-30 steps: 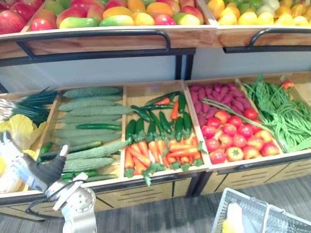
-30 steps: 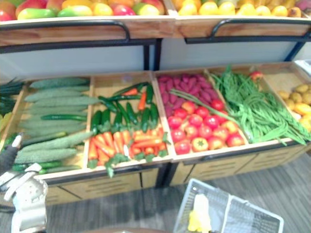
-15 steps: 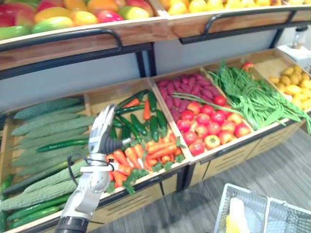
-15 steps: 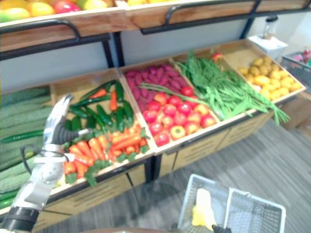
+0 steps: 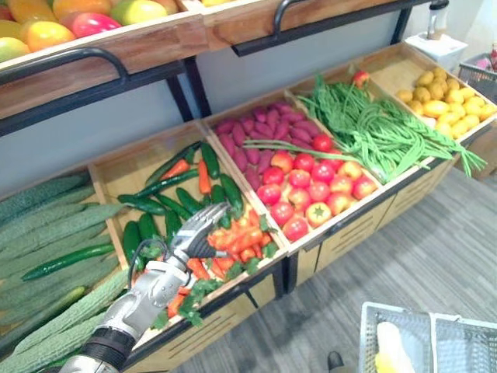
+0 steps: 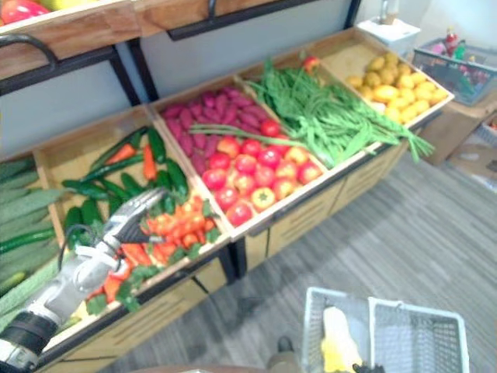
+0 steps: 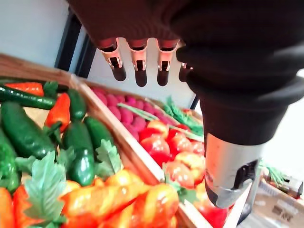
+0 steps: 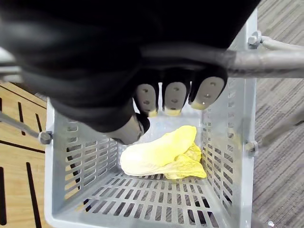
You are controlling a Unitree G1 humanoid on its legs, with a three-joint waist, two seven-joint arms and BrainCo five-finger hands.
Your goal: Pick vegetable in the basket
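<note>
My left hand [image 5: 196,231] reaches out over the orange carrots [image 5: 242,235] in the middle crate, fingers [image 7: 140,66] straight and holding nothing, just above the pile. Dark green cucumbers [image 5: 169,208] lie right behind the carrots [image 7: 118,199]. The grey plastic basket [image 5: 397,309] hangs low at the right, and my right hand [image 8: 175,97] is curled round its handle [image 8: 268,62]. One pale yellow cabbage [image 8: 161,154] lies on the basket's floor.
Long bumpy gourds [image 5: 46,233] fill the left crate. To the right are purple sweet potatoes [image 5: 264,140], red tomatoes [image 5: 311,186], green beans [image 5: 373,132] and yellow produce [image 5: 439,97]. A fruit shelf [image 5: 70,27] overhangs the crates, fronted by a black rail [image 5: 78,58].
The camera has swung right. My left hand rose from beside the gourds, crossed over, and now stretches lower and flatter over the carrots. The basket stays in my right hand.
</note>
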